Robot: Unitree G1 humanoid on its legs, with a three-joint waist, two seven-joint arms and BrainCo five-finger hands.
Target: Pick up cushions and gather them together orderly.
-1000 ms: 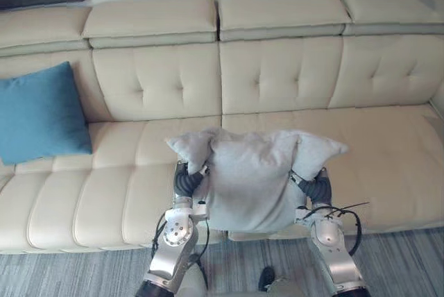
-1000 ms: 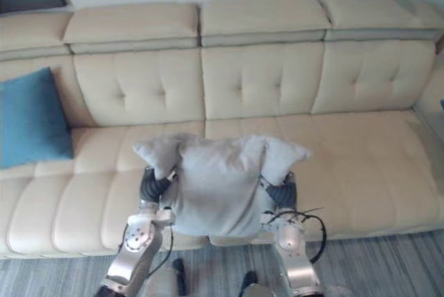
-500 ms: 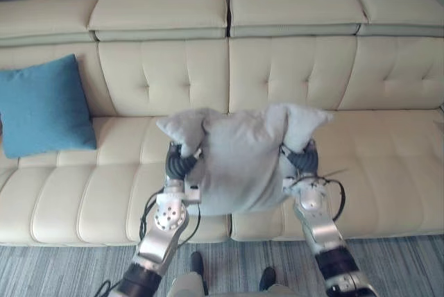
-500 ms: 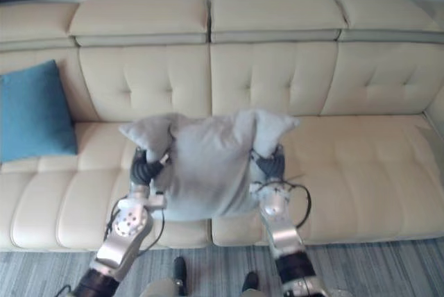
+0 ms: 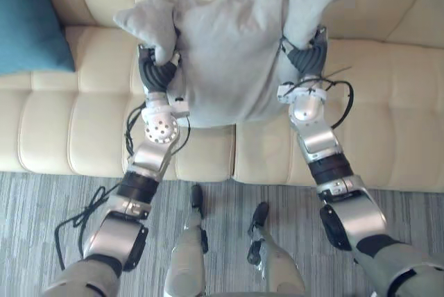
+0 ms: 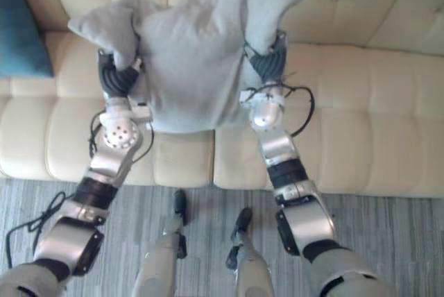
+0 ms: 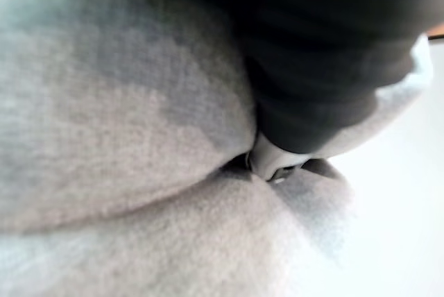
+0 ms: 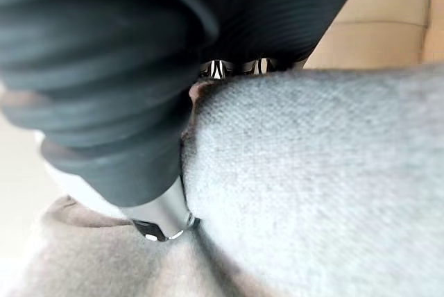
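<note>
The grey cushion [image 5: 229,54] hangs between the two hands, clear of the sofa [image 5: 388,103]. The left hand [image 5: 158,68] pinches one upper corner, with a silver fingertip [image 7: 270,162] buried in a fold. The right hand [image 5: 309,51] pinches the other, its thumb [image 8: 163,217] pressed into the cloth under its fingers. The blue cushion [image 5: 28,19] leans well off to the outer side of the left hand. To do this carry well, I judge both pinches should stay equally firm and level. The hanging lower edge should clear the seat. The cushion should come down just beside the blue one, with both hands letting go together.
</note>
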